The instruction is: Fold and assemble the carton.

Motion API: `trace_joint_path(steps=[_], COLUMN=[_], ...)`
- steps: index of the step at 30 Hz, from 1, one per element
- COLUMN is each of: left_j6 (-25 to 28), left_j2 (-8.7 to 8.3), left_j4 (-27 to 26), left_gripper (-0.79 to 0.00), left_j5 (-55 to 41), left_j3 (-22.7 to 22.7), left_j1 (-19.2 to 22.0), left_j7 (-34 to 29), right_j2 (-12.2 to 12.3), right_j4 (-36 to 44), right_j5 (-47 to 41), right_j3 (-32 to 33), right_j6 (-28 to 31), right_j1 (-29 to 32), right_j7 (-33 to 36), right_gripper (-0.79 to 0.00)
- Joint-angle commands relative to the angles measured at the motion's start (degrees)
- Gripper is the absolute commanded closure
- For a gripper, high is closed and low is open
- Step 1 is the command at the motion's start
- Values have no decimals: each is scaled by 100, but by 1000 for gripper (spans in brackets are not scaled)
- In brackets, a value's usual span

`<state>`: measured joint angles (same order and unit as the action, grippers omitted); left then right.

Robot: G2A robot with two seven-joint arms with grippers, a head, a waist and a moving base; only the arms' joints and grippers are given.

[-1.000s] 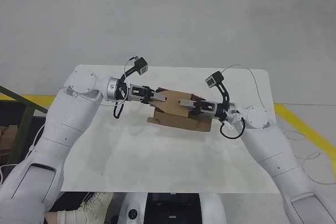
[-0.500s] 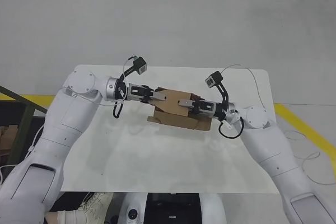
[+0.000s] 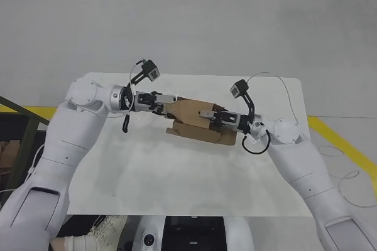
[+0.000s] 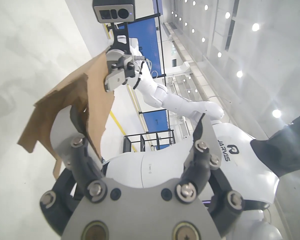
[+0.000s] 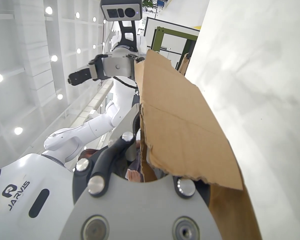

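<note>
The brown carton [image 3: 195,125] is a partly folded cardboard piece held between my two arms above the middle of the white table [image 3: 176,182]. My right gripper [image 3: 206,115] is shut on one panel of it; in the right wrist view the carton [image 5: 180,136] covers one finger. At the carton's other end my left gripper [image 3: 168,106] stands open. In the left wrist view a flap of the carton [image 4: 97,101] leans against one finger [image 4: 75,118], while the other finger [image 4: 202,128] is free and far from it.
A thin white cable [image 3: 288,94] runs over the table's far right corner. Bare tabletop lies in front of the carton toward the near edge [image 3: 188,212]. Yellow floor tape [image 3: 342,135] runs past the table's right side.
The left arm has drawn back slightly and turned its wrist, its gripper shifting toward the carton's far left edge. The right gripper and the carton have barely moved.
</note>
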<state>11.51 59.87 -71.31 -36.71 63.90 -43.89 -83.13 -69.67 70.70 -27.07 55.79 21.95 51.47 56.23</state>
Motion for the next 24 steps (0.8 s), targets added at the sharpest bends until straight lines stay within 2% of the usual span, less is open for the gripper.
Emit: trace_joint_path(steps=[1, 7, 13, 20, 24], left_j6=[-76, -219, -322, -410, -247], left_j2=[-5, 20, 103, 194, 218], left_j4=[-20, -10, -3, 51, -18], left_gripper=[-785, -785, -785, -785, -785], left_j5=[-187, -548, -650, -479, -144], left_j3=[42, 48, -183, -490, -597], left_j1=[-15, -8, 96, 255, 315], left_j7=[-126, -178, -101, -32, 75], right_j2=[-5, -29, -57, -75, -87], right_j4=[6, 22, 33, 68, 101], right_j5=[68, 182, 132, 139, 151], right_j3=[-6, -45, -76, -74, -89], right_j6=[-37, -113, -127, -110, -111], right_j1=[1, -2, -18, -11, 5], right_j7=[-58, -144, -78, -42, -23], right_gripper=[0, 0, 0, 0, 0])
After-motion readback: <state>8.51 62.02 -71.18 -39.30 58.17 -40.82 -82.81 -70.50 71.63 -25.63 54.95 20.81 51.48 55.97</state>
